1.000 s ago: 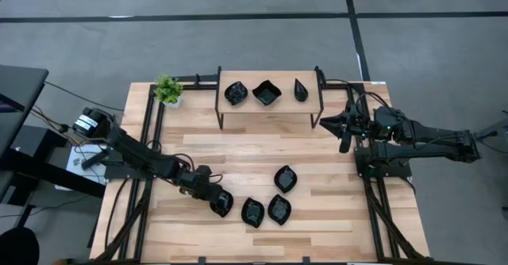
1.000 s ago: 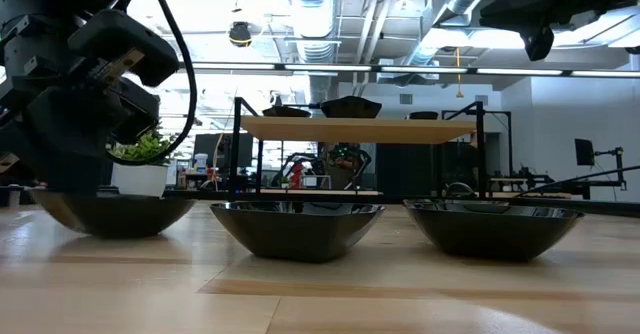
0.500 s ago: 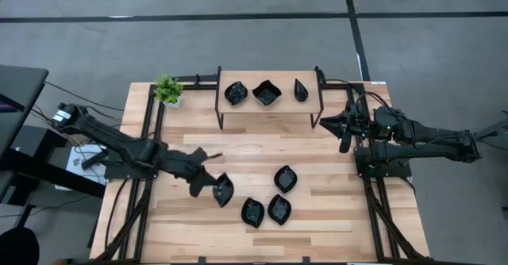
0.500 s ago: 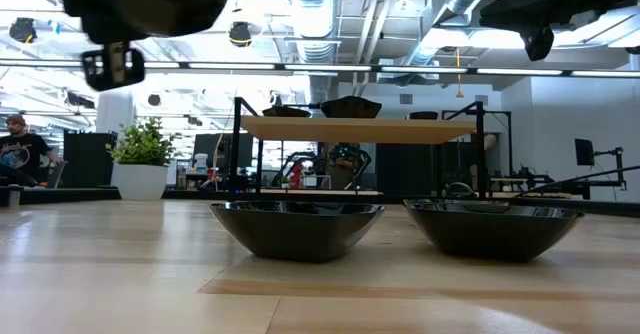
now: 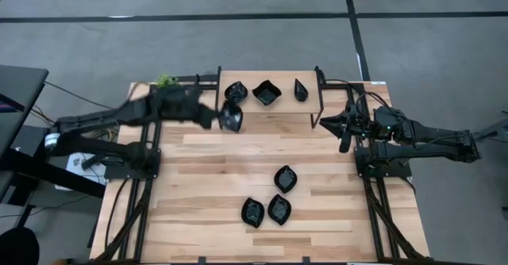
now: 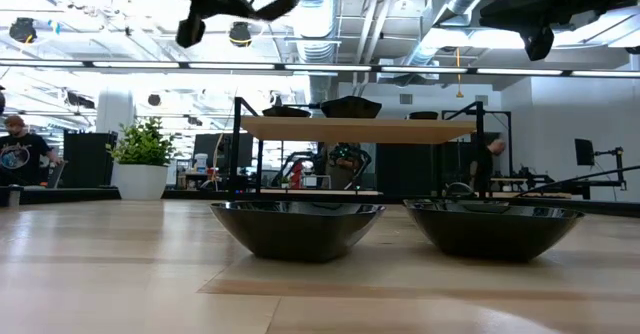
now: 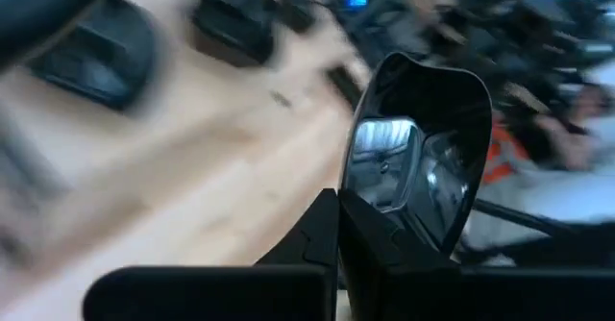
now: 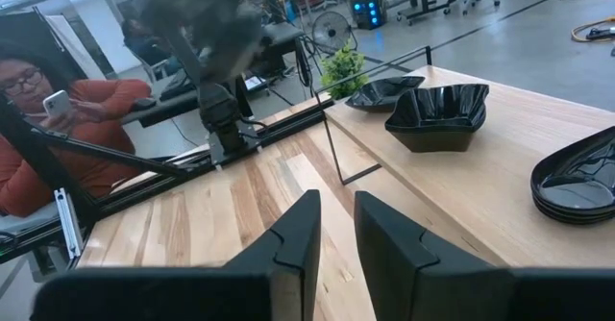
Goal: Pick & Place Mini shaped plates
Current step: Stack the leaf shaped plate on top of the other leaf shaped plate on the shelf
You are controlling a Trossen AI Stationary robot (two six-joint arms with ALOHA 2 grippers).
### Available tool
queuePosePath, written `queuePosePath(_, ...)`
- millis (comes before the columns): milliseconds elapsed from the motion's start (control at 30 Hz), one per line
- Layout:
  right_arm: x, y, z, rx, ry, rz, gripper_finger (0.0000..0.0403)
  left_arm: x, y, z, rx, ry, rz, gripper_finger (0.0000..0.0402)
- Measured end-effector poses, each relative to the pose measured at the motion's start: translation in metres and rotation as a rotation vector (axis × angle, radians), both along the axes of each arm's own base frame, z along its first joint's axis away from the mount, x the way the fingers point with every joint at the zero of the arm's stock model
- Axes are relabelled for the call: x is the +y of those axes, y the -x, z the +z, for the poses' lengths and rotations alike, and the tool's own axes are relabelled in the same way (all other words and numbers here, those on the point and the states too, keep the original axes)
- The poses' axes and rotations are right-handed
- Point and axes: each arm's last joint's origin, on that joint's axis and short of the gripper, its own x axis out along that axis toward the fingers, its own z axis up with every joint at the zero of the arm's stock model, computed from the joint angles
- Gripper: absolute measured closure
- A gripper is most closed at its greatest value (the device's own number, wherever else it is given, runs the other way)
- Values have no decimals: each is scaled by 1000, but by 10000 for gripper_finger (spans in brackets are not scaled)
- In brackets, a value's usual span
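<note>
- Because the small glossy black dish (image 5: 230, 116) has to end up on the raised wooden shelf (image 5: 270, 106), the left gripper (image 5: 218, 116) carries it high above the tabletop, just short of the shelf's near-left corner.
- Seen from the left wrist, the jaws are pinched fully together on the dish's rim, so the dish stands on edge beyond the fingertips with its shiny hollow facing back toward the wrist; a rim grip looks like the only hold a shallow dish offers two thin fingers.
- From table height, the left gripper hangs up near the ceiling lights, well above the shelf board, which I take as clearance to pass over the black metal shelf frame (image 5: 219, 98).
- Ahead of those jaws, three black dishes already sit in a row on the shelf: a rounded one (image 5: 235, 92), a wavy-edged square one (image 5: 267, 93) and a narrow teardrop one (image 5: 301, 90).
- Far behind the jaws, toward the front edge of the light wooden table (image 5: 198, 178), three more black dishes (image 5: 274, 200) wait in a loose cluster, so the job looks roughly half done.
- Off to the side of the left arm, a small green potted plant (image 6: 142, 156) stands at the table's back-left corner, and it plays no part in this.
- Away from all this, the right gripper (image 5: 343, 127) waits beside the shelf's right end with its fingers a little apart and nothing between them.
- Beyond the table, a seated person in a red top (image 8: 58, 129) looks at a phone.
</note>
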Motion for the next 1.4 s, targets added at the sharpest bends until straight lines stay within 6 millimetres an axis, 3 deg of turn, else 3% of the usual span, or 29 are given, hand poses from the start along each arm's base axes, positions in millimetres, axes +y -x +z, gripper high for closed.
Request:
queuePosePath(167,0,0,0,0,1,-3,339,49,3,20,140,-22,56,399)
queuePosePath(267,0,0,0,1,1,-3,339,76,-7,27,185,-38,20,399)
queuePosePath(533,0,0,0,2,0,-3,339,148,-33,16,327,-3,-89,399)
queuePosePath(833,0,0,0,2,1,-3,339,201,-47,1,476,17,-157,399)
queuePosePath(1033,0,0,0,2,1,-3,339,218,-48,-4,518,44,-175,399)
queuePosePath(1400,0,0,0,2,1,-3,339,213,-50,-6,536,106,-164,399)
